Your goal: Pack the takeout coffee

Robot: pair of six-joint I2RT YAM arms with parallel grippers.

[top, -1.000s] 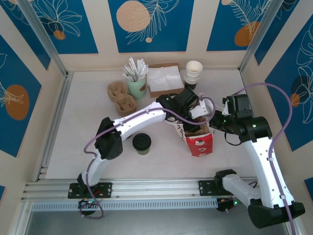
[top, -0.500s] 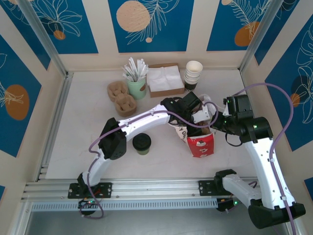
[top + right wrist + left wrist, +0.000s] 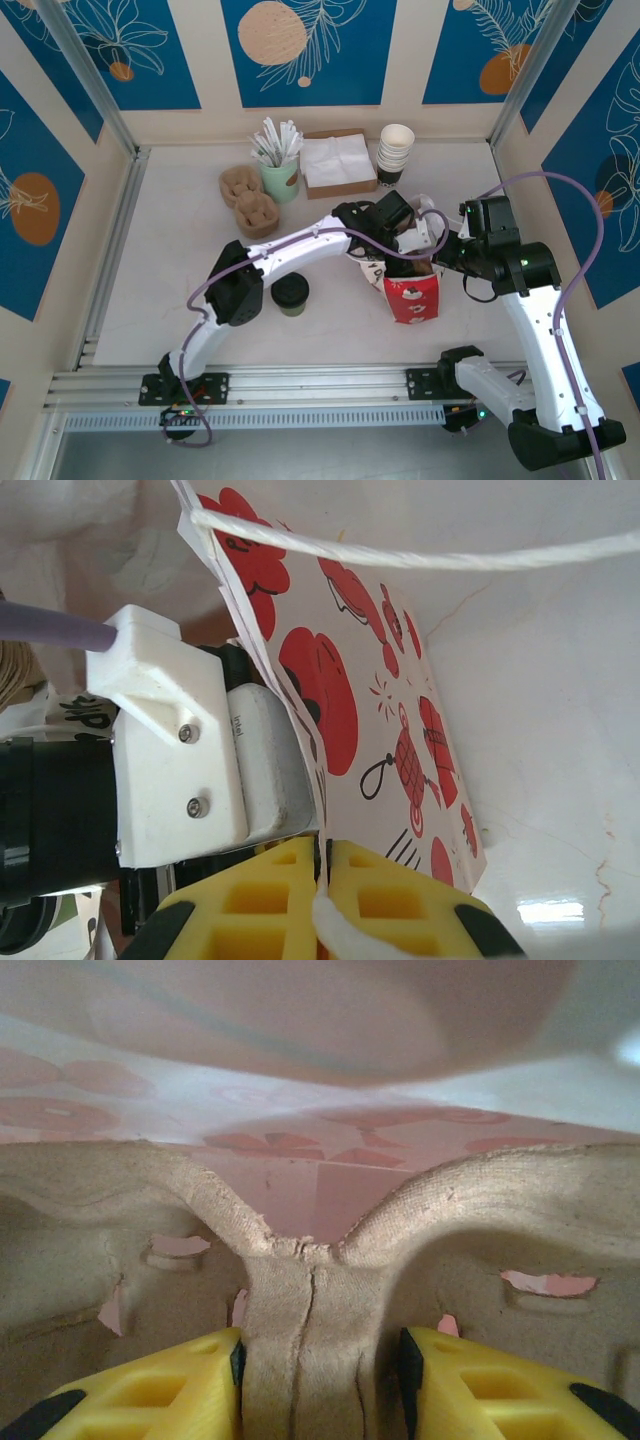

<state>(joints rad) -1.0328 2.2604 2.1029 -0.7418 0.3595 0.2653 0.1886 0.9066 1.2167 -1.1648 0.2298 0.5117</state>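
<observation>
The takeout coffee (image 3: 290,292), a small olive-brown cup with a black lid, stands on the table beside my left arm's elbow. My left gripper (image 3: 405,258) reaches down into the mouth of the red-and-white paper bag (image 3: 412,300). In the left wrist view my left gripper (image 3: 320,1348) is shut on the middle ridge of a brown pulp cup carrier (image 3: 500,1200), with pink bag wall behind it. My right gripper (image 3: 446,250) is at the bag's right rim. In the right wrist view my right gripper (image 3: 325,858) is shut on the bag's (image 3: 400,710) thin paper edge.
At the back stand a stack of pale cups (image 3: 396,150), a box of napkins (image 3: 336,162), a green cup of white sticks (image 3: 278,165) and two pulp carriers (image 3: 248,200). Walls close in on three sides. A metal rail (image 3: 300,385) runs along the near edge.
My left gripper has gone a little deeper into the bag with the carrier. The bag now stands straighter. My right gripper keeps its pinch on the rim.
</observation>
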